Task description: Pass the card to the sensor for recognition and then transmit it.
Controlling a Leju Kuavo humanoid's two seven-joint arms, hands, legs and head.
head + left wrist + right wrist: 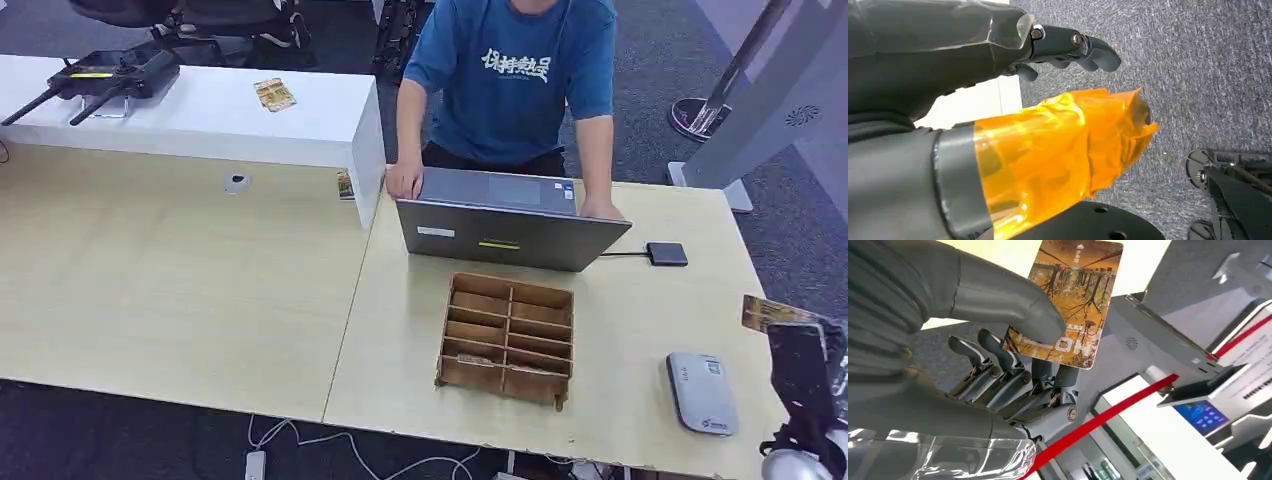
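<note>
— Where's the card (1068,302)?
— Pinched by the right hand (998,355), beyond the sensor (702,392). Its print looks like "HOLL", blurred.
— Left hand (998,100)?
— Holding nothing, fingers together.

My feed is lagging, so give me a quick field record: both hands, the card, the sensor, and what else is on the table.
right hand: pinches the card between thumb and fingers, raised past the table's right edge
card: autumn-tree print, held clear of the sensor
sensor: grey pad lying flat on the table, near the front right corner
left hand: holds nothing, hanging over carpet
wooden organizer: mid-table
laptop: open, a person at it
</note>
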